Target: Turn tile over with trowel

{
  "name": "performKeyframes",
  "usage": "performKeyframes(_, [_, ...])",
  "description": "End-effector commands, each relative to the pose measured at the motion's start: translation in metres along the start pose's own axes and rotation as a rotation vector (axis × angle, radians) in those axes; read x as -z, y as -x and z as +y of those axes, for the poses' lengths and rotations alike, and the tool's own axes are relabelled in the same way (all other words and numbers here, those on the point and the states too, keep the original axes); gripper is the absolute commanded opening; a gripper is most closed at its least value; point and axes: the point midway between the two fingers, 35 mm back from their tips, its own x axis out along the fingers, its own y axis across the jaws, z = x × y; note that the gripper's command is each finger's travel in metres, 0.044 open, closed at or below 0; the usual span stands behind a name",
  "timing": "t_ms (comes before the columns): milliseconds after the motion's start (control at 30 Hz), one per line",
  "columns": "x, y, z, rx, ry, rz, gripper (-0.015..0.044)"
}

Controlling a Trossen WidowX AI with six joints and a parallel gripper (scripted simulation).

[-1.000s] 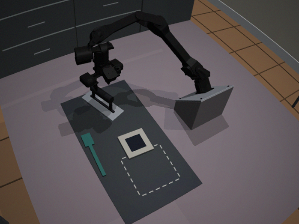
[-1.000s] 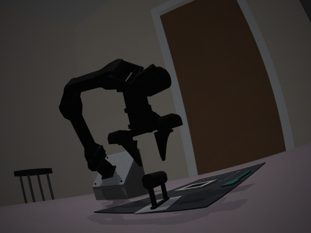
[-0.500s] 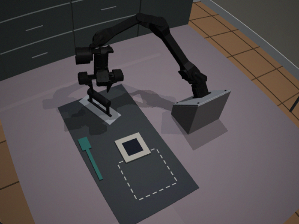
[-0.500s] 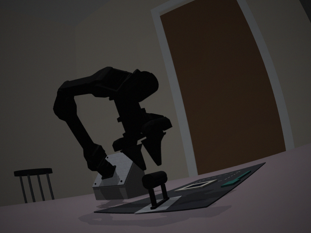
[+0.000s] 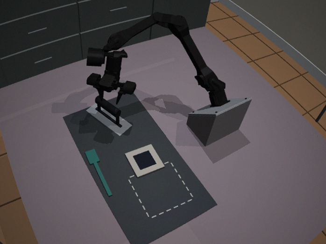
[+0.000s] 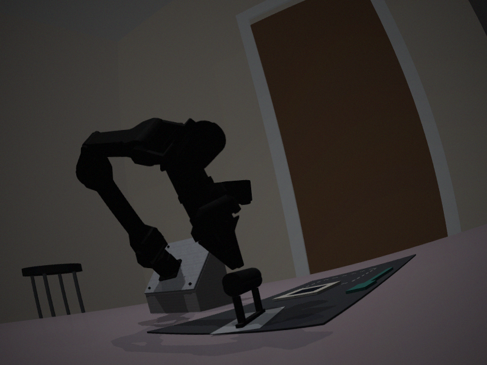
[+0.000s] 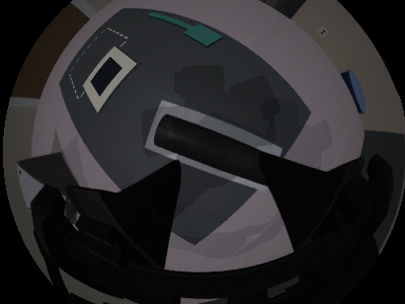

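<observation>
The trowel [image 5: 107, 106] [image 6: 242, 280] [image 7: 207, 143] has a thick black handle raised on two posts over a pale flat blade. It stands on the dark mat [image 5: 141, 236] near its far-left end. My gripper [image 5: 109, 101] [image 7: 220, 162] is open and empty just above the handle. In the wrist view the handle runs across from one finger toward the other, and one finger hides its right end. The tile [image 5: 144, 160] [image 6: 307, 290] [image 7: 106, 76] lies flat, dark square up, overlapping one edge of the dashed outline [image 5: 152, 216].
A teal tool [image 5: 92, 156] [image 6: 360, 287] [image 7: 203, 35] with a square head and thin shaft lies along the mat's long edge. My arm's wedge-shaped base [image 5: 216, 124] [image 6: 172, 302] stands on the table beyond the opposite long edge. Drawers [image 5: 40, 15] rise behind the table.
</observation>
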Motion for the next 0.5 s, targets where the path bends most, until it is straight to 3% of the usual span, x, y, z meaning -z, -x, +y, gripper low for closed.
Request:
performKeyframes(0, [0.0029,0.0002,0.0007,0.014,-0.129,-0.038,0.03])
performKeyframes(467, [0.0112,-0.0036,0.0036,0.031,-0.558,-0.154,0.03])
